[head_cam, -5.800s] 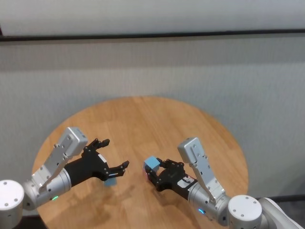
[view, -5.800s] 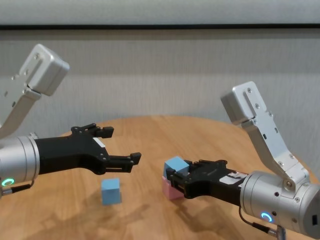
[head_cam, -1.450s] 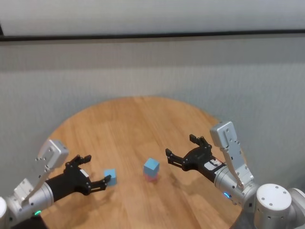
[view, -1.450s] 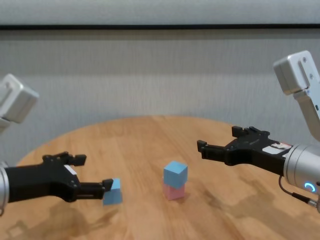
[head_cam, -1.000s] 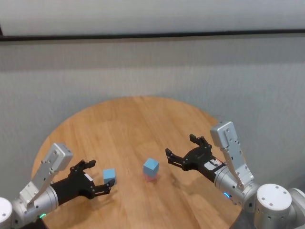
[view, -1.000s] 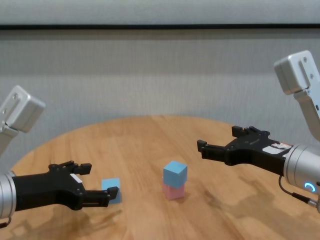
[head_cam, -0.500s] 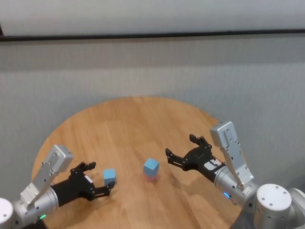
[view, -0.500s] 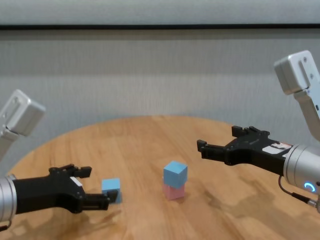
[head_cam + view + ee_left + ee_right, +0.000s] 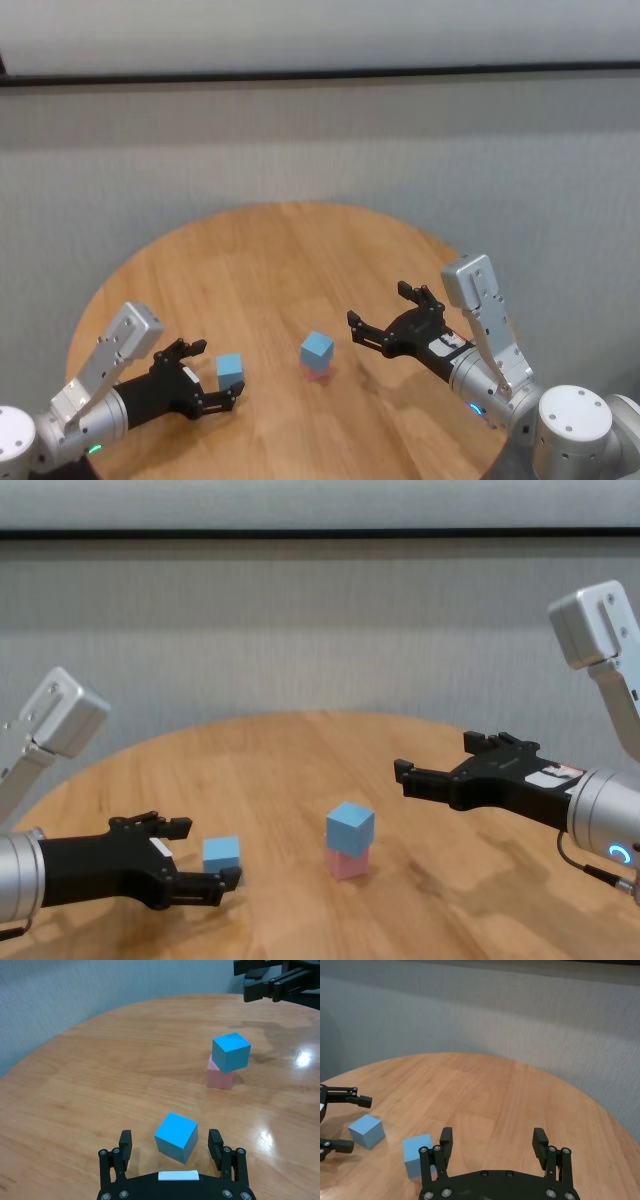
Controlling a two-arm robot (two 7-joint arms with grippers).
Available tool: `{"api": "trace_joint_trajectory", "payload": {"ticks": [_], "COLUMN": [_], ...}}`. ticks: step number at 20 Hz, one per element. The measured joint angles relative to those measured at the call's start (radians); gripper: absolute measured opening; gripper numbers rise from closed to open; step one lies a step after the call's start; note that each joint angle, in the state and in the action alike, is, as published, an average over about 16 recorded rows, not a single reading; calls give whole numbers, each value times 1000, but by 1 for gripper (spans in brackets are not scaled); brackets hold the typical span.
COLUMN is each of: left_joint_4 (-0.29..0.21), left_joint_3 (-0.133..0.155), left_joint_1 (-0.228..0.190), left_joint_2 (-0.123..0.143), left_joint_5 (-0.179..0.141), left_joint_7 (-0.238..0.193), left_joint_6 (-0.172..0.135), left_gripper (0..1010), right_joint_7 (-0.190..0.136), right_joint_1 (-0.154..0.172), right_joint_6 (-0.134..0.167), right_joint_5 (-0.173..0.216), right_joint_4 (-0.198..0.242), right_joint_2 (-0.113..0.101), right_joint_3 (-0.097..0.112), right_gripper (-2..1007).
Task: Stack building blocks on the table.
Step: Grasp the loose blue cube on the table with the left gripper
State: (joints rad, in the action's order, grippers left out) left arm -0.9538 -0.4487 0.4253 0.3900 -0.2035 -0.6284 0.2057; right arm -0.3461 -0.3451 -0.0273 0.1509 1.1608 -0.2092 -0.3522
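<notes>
Head view: round wooden table (image 9: 280,250). Blue cube (image 9: 317,349) stacked on pink cube (image 9: 318,373) near centre. Loose blue cube (image 9: 230,369) to its left, between spread fingers of left gripper (image 9: 212,378), low over table. Right gripper (image 9: 385,316) right of stack, apart, fingers spread, holding nothing.

Left wrist view: loose cube (image 9: 175,1137) sits on wood between finger tips (image 9: 216,1138), gaps either side.

Right wrist view: right gripper (image 9: 493,1144) wide, stack (image 9: 419,1155) beside one finger.

Chest view: left gripper (image 9: 205,860) flanks loose cube (image 9: 221,855); right gripper (image 9: 435,764) hovers above table.
</notes>
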Motion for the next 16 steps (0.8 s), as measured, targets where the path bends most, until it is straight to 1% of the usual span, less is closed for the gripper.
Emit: {"api": "trace_joint_trajectory", "payload": {"ticks": [16], "left_joint_4": [48], "left_joint_3": [-9], "left_joint_1": [25], "left_joint_2": [-18], "left_joint_5": [-1], "left_joint_7": [-21], "left_joint_6": [16], "left_gripper": [1003], "right_joint_7": [0], "right_joint_1": [0], "right_joint_6": [0], "right_joint_5": [0], "right_joint_4": [0], "right_joint_2": [0], "right_joint_3": [0], "right_gripper": [1005]}}
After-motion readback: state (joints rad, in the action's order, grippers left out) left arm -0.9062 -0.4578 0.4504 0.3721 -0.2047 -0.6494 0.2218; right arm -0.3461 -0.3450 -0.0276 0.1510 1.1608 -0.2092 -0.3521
